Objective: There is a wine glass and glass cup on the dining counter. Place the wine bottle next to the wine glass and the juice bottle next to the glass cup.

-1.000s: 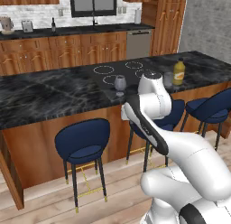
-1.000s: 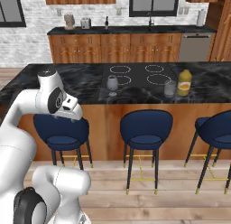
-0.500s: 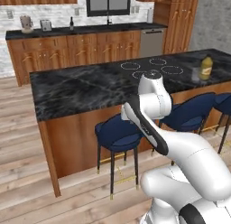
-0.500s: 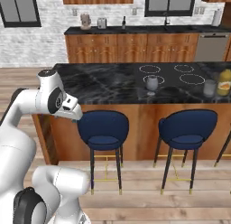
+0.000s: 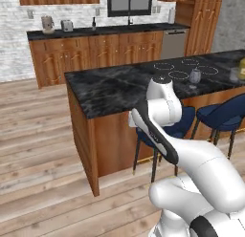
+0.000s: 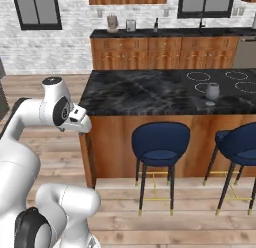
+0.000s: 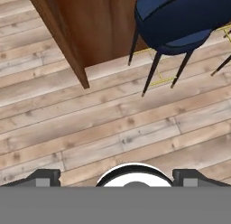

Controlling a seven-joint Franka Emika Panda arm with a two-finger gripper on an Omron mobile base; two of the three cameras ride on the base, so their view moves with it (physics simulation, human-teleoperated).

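Dining counter (image 5: 115, 88), black marble top, wood sides; near left corner bare. Wine glass (image 6: 212, 91) stands by the cooktop rings (image 5: 184, 69) toward the right end. Navy stools (image 6: 161, 142) line the near edge. My pincer (image 7: 115, 177) is spread wide, empty, over open plank floor (image 7: 90, 128) beside the counter's corner.

On the dining counter (image 6: 140, 94), one wine glass (image 6: 212, 91) is seen; two blue stools (image 6: 160, 142) are counted beside it.
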